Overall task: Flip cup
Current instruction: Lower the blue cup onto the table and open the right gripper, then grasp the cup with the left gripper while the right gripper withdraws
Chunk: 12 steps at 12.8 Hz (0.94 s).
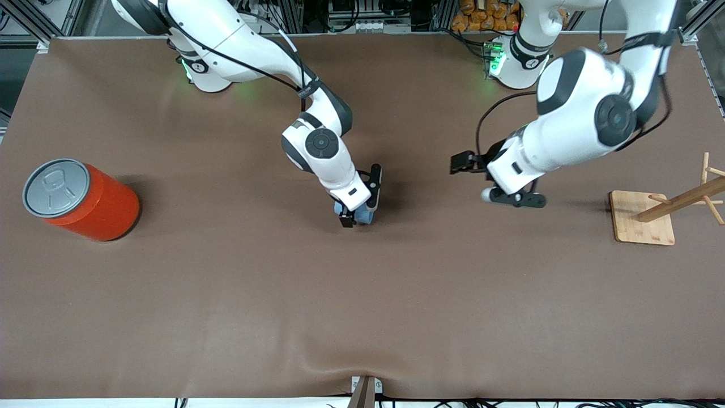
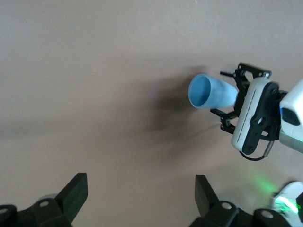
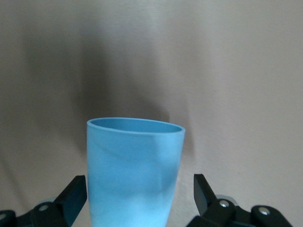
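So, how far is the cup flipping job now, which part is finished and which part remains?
Done: the right gripper has reached the cup near the table's middle. In hand: the cup sits between its fingers, lying sideways with its mouth open to the side in the left wrist view; a firm grip is not clear. Left: turning it over and releasing it. The left gripper is moving, open, over bare table.
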{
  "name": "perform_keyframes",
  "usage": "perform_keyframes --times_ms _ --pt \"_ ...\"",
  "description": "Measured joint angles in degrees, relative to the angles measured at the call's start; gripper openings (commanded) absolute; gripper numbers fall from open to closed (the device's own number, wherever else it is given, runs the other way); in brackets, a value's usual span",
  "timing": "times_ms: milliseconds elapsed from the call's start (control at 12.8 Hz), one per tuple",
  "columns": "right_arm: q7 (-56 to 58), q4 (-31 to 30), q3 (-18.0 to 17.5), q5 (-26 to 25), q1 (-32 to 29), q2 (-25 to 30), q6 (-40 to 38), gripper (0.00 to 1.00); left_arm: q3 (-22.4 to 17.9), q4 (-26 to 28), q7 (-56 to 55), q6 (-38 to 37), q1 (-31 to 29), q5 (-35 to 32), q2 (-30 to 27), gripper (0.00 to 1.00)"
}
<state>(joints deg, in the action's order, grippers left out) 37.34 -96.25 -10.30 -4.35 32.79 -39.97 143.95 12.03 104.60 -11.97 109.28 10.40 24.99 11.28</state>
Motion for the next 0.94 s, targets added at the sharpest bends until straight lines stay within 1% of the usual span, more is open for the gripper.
perform_keyframes --times_ms 78,156,235,391,469,547,626,782,939 --pt "-0.14 1.32 0.08 3.15 -0.95 0.52 -3.75 1.00 -0.01 0.47 0.00 0.78 -0.06 3.88 1.79 1.00" --pt "-0.85 3.17 0.29 6.98 -1.95 1.45 -8.83 1.00 -0.04 0.52 0.01 1.21 -0.17 6.42 3.44 1.00" --pt "-3.30 5.34 0.76 9.42 -3.05 2.72 -14.57 1.00 -0.07 0.49 0.01 1.39 -0.26 8.02 4.58 1.00" --pt "-12.79 9.30 1.64 10.16 -5.64 5.03 -24.44 1.00 -0.07 0.50 0.14 1.39 -0.35 12.23 5.88 1.00" --pt "-17.75 10.76 2.29 10.17 -6.80 5.64 -27.58 1.00 -0.06 0.51 0.42 1.39 -0.31 14.67 6.38 1.00" --pt "-21.92 11.65 3.64 10.17 -7.51 5.86 -29.01 1.00 -0.03 0.51 0.60 1.52 -0.18 16.91 6.90 1.00" --pt "-24.54 11.88 5.88 10.16 -7.77 5.87 -29.22 1.00 -0.01 0.49 0.73 2.24 0.04 19.17 7.56 1.00" --pt "-25.90 11.86 12.14 10.17 -7.99 5.75 -29.16 1.00 0.13 -0.40 4.96 5.95 0.27 24.85 10.32 1.00" --pt "-26.14 11.85 17.94 10.38 -8.54 5.59 -28.20 1.00 0.10 -5.17 12.92 7.87 0.26 32.16 17.04 1.00"
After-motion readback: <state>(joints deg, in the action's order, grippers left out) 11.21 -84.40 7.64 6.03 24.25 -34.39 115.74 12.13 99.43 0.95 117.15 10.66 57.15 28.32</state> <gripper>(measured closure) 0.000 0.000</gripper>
